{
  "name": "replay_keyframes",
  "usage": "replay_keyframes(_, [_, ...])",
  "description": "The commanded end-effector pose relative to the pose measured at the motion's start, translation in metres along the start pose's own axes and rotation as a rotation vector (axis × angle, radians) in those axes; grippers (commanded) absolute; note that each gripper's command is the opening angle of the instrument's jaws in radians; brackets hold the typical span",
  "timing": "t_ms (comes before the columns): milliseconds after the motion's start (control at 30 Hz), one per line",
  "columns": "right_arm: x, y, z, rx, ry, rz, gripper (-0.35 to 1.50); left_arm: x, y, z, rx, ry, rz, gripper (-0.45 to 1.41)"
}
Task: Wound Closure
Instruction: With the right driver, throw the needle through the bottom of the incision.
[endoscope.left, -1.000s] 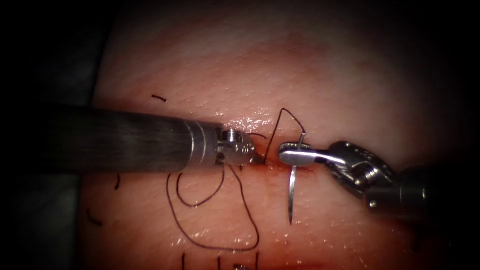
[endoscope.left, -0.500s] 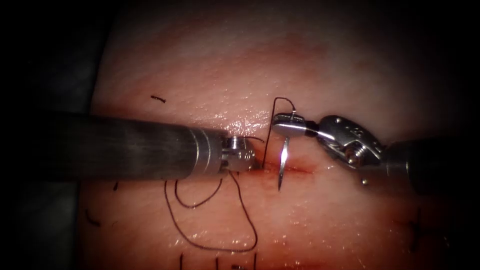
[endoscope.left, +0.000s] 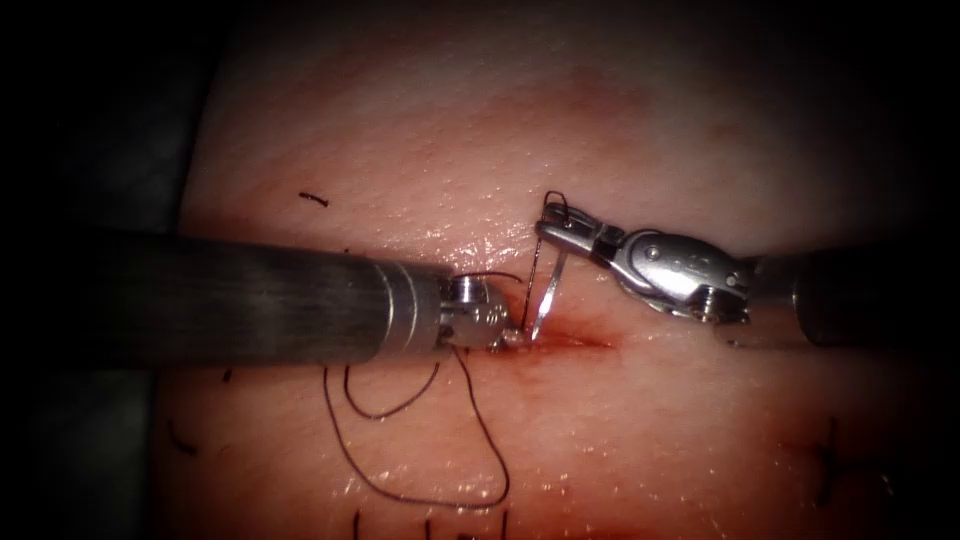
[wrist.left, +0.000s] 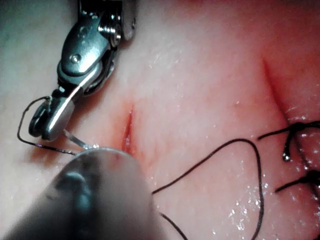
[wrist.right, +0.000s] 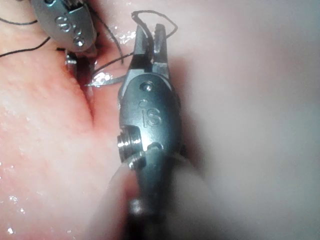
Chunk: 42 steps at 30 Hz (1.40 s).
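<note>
- Right arm's steel needle driver (endoscope.left: 560, 232): fingers clamped on the thin curved steel needle (endoscope.left: 545, 300) near its thread end; needle is free of the pale pink pork tissue (endoscope.left: 640, 420), tip just above the red cut (endoscope.left: 570, 338).
- Left arm's steel driver (endoscope.left: 505, 328): fingers at the cut edge, can't tell their state.
- Risk: tip sits close to the left fingers, so a clash or skewed entry is possible.
- Risk: dark thread (endoscope.left: 420, 470), looping around the right fingers and below the cut, could snag.

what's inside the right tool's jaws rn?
The right tool is shut on the needle near its thread end; the tip points down at the cut, not in tissue. The gripped stretch itself is covered by the jaws.
</note>
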Motion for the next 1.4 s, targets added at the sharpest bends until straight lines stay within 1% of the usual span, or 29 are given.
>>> replay_keyframes(33, [-0.0010, -0.0005, 0.0005, 0.001, 0.002, -0.037, -0.35, 0.0004, -0.0001, 0.0006, -0.003, 0.003, 0.001, 0.31])
replay_keyframes(100, [-0.0012, -0.0008, 0.0004, 0.002, 0.002, -0.100, -0.35, 0.0005, 0.0001, 0.0005, -0.010, 0.008, 0.001, 0.37])
replay_keyframes(133, [-0.0012, -0.0009, 0.0003, -0.001, -0.001, -0.118, -0.35, 0.0006, 0.0001, 0.0005, -0.015, 0.011, 0.000, 0.37])
replay_keyframes(200, [-0.0013, -0.0013, 0.0002, -0.004, -0.007, -0.181, -0.35, 0.0007, 0.0002, 0.0004, -0.021, 0.015, 0.000, 0.47])
replay_keyframes(267, [-0.0016, -0.0018, 0.0000, -0.003, -0.006, -0.191, -0.35, 0.0008, 0.0001, 0.0002, -0.022, 0.016, -0.001, 0.52])
replay_keyframes(333, [-0.0026, -0.0034, -0.0004, 0.003, -0.011, -0.214, -0.35, 0.0010, -0.0001, 0.0000, -0.023, 0.020, -0.004, 0.58])
replay_keyframes(467, [-0.0040, -0.0054, -0.0012, 0.014, -0.019, -0.237, -0.35, 0.0013, -0.0003, -0.0005, -0.018, 0.047, -0.016, 0.58])
replay_keyframes(567, [-0.0042, -0.0056, -0.0014, 0.025, -0.029, -0.241, -0.35, 0.0016, -0.0003, -0.0013, -0.005, 0.078, -0.030, 0.56])
replay_keyframes(667, [-0.0039, -0.0053, -0.0013, 0.024, -0.031, -0.238, -0.35, 0.0018, -0.0001, -0.0021, 0.009, 0.107, -0.043, 0.49])
replay_keyframes(800, [-0.0034, -0.0048, -0.0011, 0.025, -0.038, -0.213, -0.35, 0.0020, 0.0006, -0.0042, 0.048, 0.186, -0.083, 0.42])
replay_keyframes(833, [-0.0032, -0.0046, -0.0010, 0.026, -0.048, -0.188, -0.35, 0.0021, 0.0010, -0.0056, 0.077, 0.240, -0.089, 0.42])
replay_keyframes(867, [-0.0032, -0.0046, -0.0010, 0.035, -0.065, -0.172, -0.35, 0.0021, 0.0017, -0.0076, 0.122, 0.317, -0.101, 0.41])
replay_keyframes(900, [-0.0032, -0.0046, -0.0010, 0.035, -0.065, -0.172, -0.35, 0.0021, 0.0017, -0.0076, 0.122, 0.317, -0.101, 0.41])
replay_keyframes(933, [-0.0033, -0.0046, -0.0010, 0.044, -0.068, -0.150, -0.35, 0.0020, 0.0021, -0.0084, 0.142, 0.347, -0.104, 0.37])
replay_keyframes(967, [-0.0034, -0.0047, -0.0010, 0.052, -0.082, -0.130, -0.35, 0.0021, 0.0033, -0.0102, 0.189, 0.407, -0.114, 0.32])
replay_keyframes(1033, [-0.0036, -0.0046, -0.0010, 0.059, -0.099, -0.117, -0.35, 0.0023, 0.0047, -0.0116, 0.224, 0.441, -0.122, 0.22])
replay_keyframes(1100, [-0.0037, -0.0045, -0.0010, 0.061, -0.102, -0.100, -0.35, 0.0026, 0.0059, -0.0124, 0.246, 0.454, -0.126, 0.19])
replay_keyframes(1133, [-0.0038, -0.0045, -0.0010, 0.062, -0.106, -0.090, -0.35, 0.0028, 0.0067, -0.0129, 0.259, 0.462, -0.135, 0.14])
replay_keyframes(1200, [-0.0040, -0.0044, -0.0009, 0.062, -0.110, -0.033, -0.35, 0.0034, 0.0083, -0.0131, 0.286, 0.461, -0.125, 0.07])
replay_keyframes(1267, [-0.0041, -0.0044, -0.0008, 0.062, -0.110, -0.022, -0.35, 0.0036, 0.0090, -0.0130, 0.283, 0.470, -0.124, 0.04])
replay_keyframes(1333, [-0.0043, -0.0044, -0.0007, 0.066, -0.111, 0.024, -0.35, 0.0041, 0.0098, -0.0126, 0.284, 0.472, -0.124, 0.00])
replay_keyframes(1367, [-0.0045, -0.0044, -0.0006, 0.070, -0.116, 0.039, -0.35, 0.0045, 0.0105, -0.0119, 0.283, 0.478, -0.122, 0.00])
replay_keyframes(1400, [-0.0045, -0.0044, -0.0006, 0.070, -0.116, 0.039, -0.35, 0.0045, 0.0105, -0.0119, 0.283, 0.478, -0.122, 0.00])
